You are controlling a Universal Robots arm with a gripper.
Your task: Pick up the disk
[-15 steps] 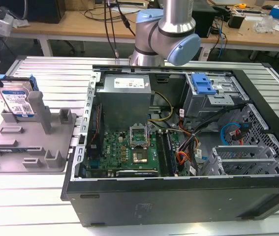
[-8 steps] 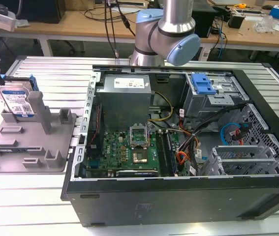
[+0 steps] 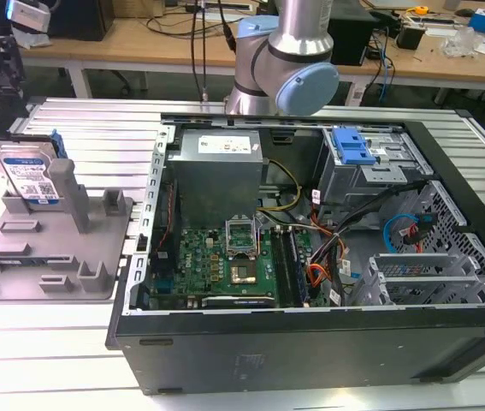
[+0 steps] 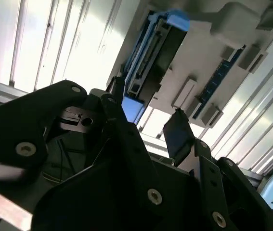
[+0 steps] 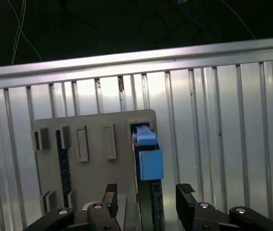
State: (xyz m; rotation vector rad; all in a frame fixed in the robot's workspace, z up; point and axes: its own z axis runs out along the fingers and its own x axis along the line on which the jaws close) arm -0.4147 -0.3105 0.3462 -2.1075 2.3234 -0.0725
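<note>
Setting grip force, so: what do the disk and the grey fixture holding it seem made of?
The disk: silver metal casing with a dull sheen, paper-like white-and-blue label; its blue side rails look like plastic. The grey fixture: matte, even grey with moulded posts, probably plastic.

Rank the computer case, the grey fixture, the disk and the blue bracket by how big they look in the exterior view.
1. Case, by far the largest.
2. Fixture.
3. Disk.
4. Bracket.
The disk and bracket look close in size, and the fixture hides part of the disk, so their order is unsure.
</note>
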